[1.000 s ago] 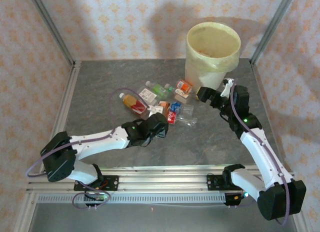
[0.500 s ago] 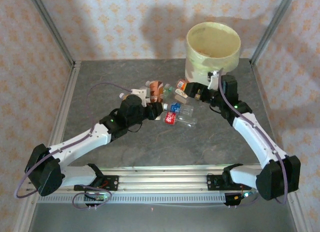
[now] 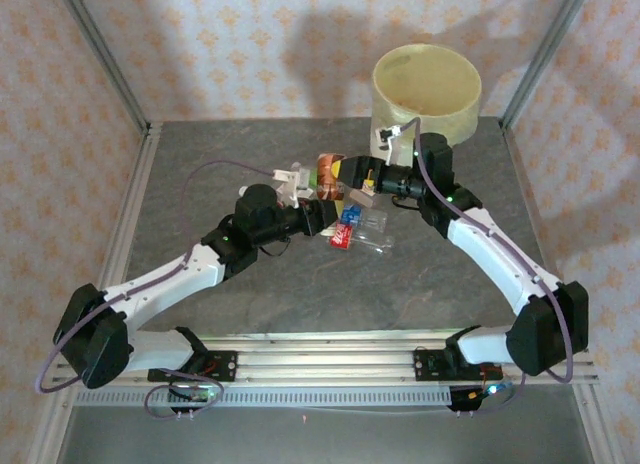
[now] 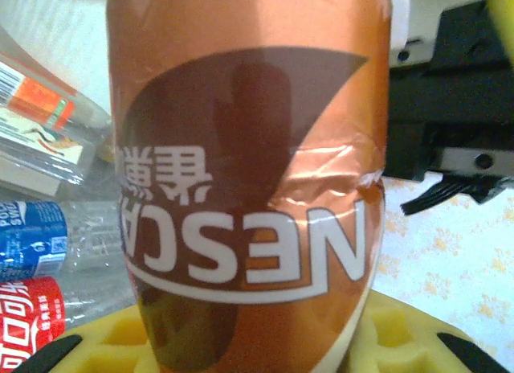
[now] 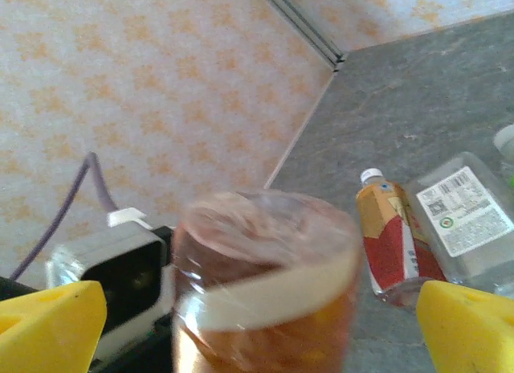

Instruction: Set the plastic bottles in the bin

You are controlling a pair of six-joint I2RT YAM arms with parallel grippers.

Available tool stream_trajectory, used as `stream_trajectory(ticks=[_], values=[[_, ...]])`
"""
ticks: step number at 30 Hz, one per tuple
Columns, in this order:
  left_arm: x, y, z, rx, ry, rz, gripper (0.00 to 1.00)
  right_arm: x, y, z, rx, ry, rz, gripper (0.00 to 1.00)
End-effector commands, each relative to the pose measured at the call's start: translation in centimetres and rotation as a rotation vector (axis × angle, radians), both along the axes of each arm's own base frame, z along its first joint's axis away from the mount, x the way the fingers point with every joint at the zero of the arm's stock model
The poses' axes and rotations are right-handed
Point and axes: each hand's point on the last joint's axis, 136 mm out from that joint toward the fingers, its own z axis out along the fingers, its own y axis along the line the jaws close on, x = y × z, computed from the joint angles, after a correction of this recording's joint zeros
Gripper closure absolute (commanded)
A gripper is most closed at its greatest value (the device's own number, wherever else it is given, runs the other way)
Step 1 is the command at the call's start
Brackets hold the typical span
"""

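Observation:
An amber plastic bottle with an orange-brown label (image 3: 328, 171) hangs above the table, and my left gripper (image 3: 320, 202) is shut on it. In the left wrist view that bottle (image 4: 249, 164) stands between the yellow pads (image 4: 401, 333), its label upside down. My right gripper (image 3: 346, 174) is open, and its yellow fingertips (image 5: 470, 325) stand either side of the bottle's end (image 5: 265, 284) without touching. More plastic bottles (image 3: 355, 227) lie in a pile below. The cream bin (image 3: 427, 89) stands at the back right.
On the table lie a red-and-tan labelled bottle with a white cap (image 5: 392, 244) and a clear one with a white label (image 5: 462, 216). Blue (image 4: 32, 236) and red (image 4: 28, 321) labelled bottles lie in front of the held one. Patterned walls close in the table.
My left arm lifted the orange-labelled bottle out of the pile. My right gripper swung left from beside the bin to the bottle.

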Motion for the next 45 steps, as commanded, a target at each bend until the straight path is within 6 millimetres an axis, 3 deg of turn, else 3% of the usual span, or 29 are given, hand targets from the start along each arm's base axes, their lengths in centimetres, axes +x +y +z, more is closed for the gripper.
stream_trajectory(ticks=[1, 7, 12, 15, 17, 24, 28, 30, 33, 35, 39, 45], values=[[-0.1, -1.3, 3.2, -0.077, -0.060, -0.068, 0.68, 0.2, 0.8, 2.1, 0.046, -0.058, 0.032, 0.01], [0.5, -1.7, 2.9, -0.083, -0.053, -0.060, 0.68, -0.1, 1.1, 0.8, -0.007, -0.041, 0.048, 0.00], [0.7, -1.9, 2.4, -0.092, -0.038, -0.062, 0.69, -0.7, 1.3, 0.2, -0.019, -0.014, 0.083, 0.08], [0.7, -2.0, 2.2, -0.091, -0.029, -0.066, 0.69, -0.4, 1.4, 0.1, -0.031, 0.013, 0.078, 0.27], [0.8, -2.0, 2.1, -0.088, -0.029, -0.064, 0.69, -0.2, 1.2, 0.0, -0.038, 0.016, 0.063, 0.33], [1.0, -1.9, 1.6, -0.064, -0.019, -0.055, 0.69, 0.6, 0.7, -0.5, -0.071, 0.014, 0.007, 0.50], [1.2, -2.0, 1.2, -0.057, -0.010, -0.050, 0.68, 0.8, 0.5, -0.8, -0.088, 0.006, -0.009, 0.54], [1.5, -1.9, 0.9, -0.043, 0.005, -0.031, 0.59, 1.0, 0.2, -0.9, -0.099, 0.001, -0.029, 0.59], [1.7, -1.4, 0.4, -0.007, 0.020, -0.005, 0.25, 1.4, -0.4, -0.9, -0.128, -0.006, -0.073, 0.64], [1.3, -1.3, 0.6, 0.001, 0.005, -0.018, 0.11, 1.8, -1.0, -1.1, -0.158, -0.011, -0.114, 0.65], [1.0, 0.3, 0.8, 0.059, -0.021, 0.024, 0.01, 2.5, -2.3, -1.1, -0.218, -0.030, -0.194, 0.65], [1.8, 4.9, 0.6, 0.132, -0.051, 0.232, 0.00, 3.9, -5.0, -0.5, -0.313, -0.057, -0.350, 0.65]])
